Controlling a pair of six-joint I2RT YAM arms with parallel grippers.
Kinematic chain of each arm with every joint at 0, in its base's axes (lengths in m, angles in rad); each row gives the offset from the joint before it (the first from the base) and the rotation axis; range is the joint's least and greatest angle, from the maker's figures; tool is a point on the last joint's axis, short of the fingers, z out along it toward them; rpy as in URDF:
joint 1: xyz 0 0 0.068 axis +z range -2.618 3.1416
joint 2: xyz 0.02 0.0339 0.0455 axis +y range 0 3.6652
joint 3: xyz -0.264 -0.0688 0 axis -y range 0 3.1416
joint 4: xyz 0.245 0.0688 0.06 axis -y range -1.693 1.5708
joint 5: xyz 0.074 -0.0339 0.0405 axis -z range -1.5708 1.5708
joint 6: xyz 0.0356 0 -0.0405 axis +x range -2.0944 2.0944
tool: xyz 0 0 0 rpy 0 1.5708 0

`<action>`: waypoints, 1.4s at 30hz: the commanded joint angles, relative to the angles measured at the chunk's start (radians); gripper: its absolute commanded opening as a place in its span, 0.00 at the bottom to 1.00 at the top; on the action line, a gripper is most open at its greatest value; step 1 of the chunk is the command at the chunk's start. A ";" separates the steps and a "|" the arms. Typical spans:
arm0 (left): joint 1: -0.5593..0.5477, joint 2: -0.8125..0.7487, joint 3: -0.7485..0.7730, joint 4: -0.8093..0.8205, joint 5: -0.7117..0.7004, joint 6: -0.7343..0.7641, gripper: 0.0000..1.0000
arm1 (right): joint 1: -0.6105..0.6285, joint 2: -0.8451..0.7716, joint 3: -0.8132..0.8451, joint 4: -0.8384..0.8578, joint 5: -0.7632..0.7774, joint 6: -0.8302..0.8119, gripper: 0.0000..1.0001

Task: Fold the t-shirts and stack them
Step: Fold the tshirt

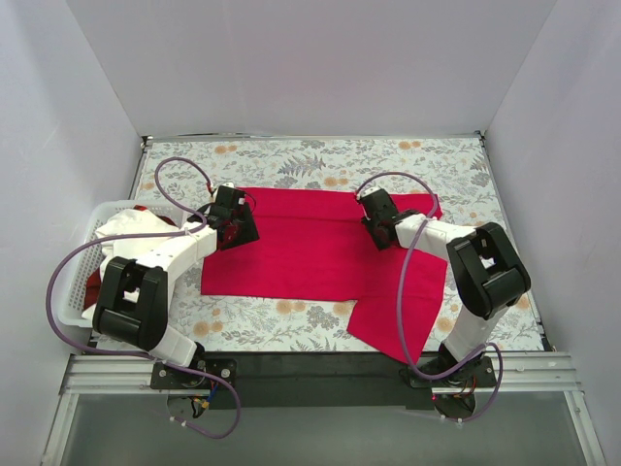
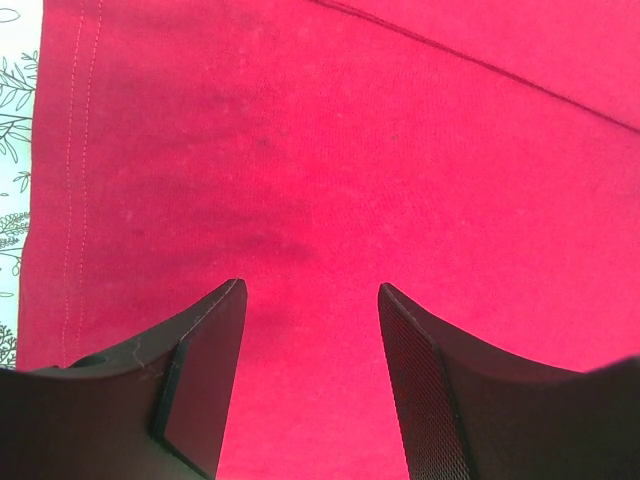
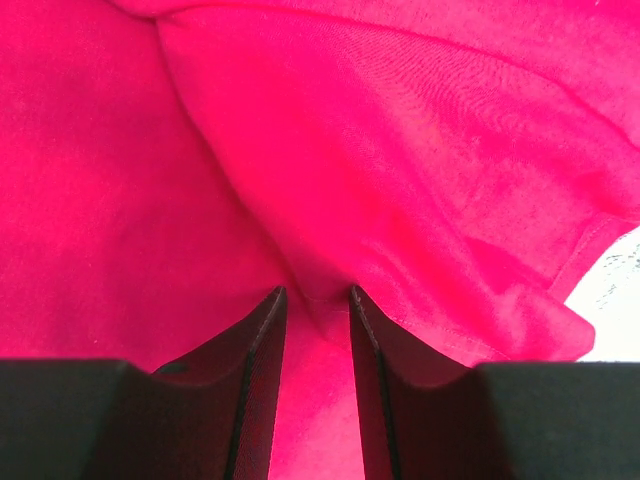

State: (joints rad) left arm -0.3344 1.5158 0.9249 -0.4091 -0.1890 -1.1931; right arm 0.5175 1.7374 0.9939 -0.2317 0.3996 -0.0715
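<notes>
A crimson red t-shirt (image 1: 310, 254) lies spread across the middle of the table, with one flap reaching toward the front right. My left gripper (image 1: 236, 221) hovers over its left part. In the left wrist view that gripper (image 2: 312, 290) is open, with only flat red cloth (image 2: 350, 150) below it and a stitched hem at the left. My right gripper (image 1: 378, 221) is on the shirt's upper right part. The right wrist view shows its narrow jaws (image 3: 317, 292) closing on a raised fold of the red shirt (image 3: 400, 150). A white t-shirt (image 1: 121, 228) and more red cloth (image 1: 94, 286) lie in the basket.
A white slatted basket (image 1: 76, 291) stands at the table's left edge beside the left arm. The grey floral cloth (image 1: 291, 160) covers the table and shows beyond the shirt (image 2: 15, 100) (image 3: 615, 270). White walls close in the back and sides.
</notes>
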 commanded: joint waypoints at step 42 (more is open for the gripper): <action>-0.003 0.023 0.040 0.001 0.020 0.015 0.54 | -0.163 -0.133 0.151 -0.198 -0.274 0.122 0.39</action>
State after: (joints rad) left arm -0.3344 1.5349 0.9302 -0.4103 -0.1722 -1.1889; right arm 0.4351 1.6981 1.1881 -0.4831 0.1783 -0.0544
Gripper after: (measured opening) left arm 0.538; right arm 0.382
